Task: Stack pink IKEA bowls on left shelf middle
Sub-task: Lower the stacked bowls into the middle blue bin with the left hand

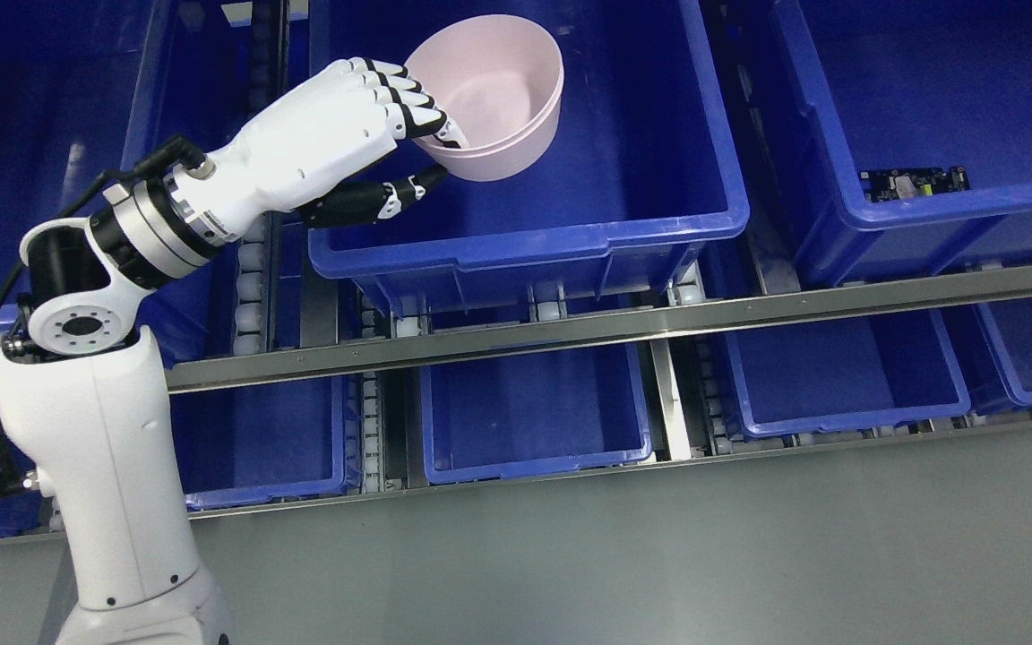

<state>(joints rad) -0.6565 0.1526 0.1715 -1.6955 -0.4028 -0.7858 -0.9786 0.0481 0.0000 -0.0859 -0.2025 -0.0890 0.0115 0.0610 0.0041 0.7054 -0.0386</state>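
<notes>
White plastic forearm casing is rising from the lower left, and the left hand (364,134) is clamping the near rim of the pale pink plastic bowls (494,94), fingers (408,98) inside, thumb outside. Two rims are showing, already nested. Both are held tilted over the large blue plastic crate (570,233) on the shelf; final seating and letting go are apparently remaining.

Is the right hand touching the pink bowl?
No; only the left hand grips the pink bowl, and no right arm shows.
</notes>
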